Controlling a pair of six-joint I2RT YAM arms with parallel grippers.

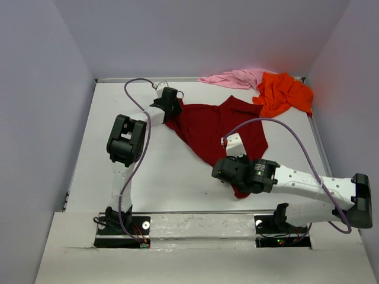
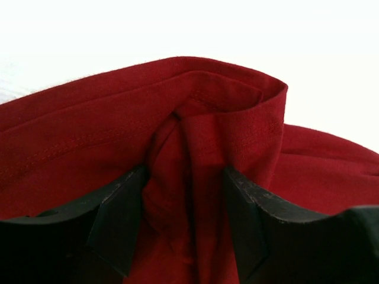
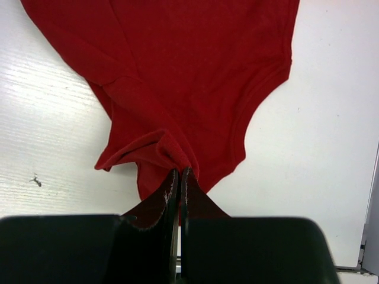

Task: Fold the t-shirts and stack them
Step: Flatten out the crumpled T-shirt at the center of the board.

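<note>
Three t-shirts in play; the crimson t-shirt [image 1: 216, 127] is being spread on the bench [image 1: 154, 171], judging by the two corner holds. Right hand [image 3: 179, 177] is pinching its near edge, fingers together on cloth. Left hand [image 2: 185, 171] is sitting at its far-left corner, fingers apart around a bunched hem; gripping or loose, cannot tell. Orange t-shirt [image 1: 284, 93] and pink t-shirt [image 1: 234, 78] are lying crumpled beyond its far-right corner. Next move is calling for the cloth to be laid flat before folding.
</note>
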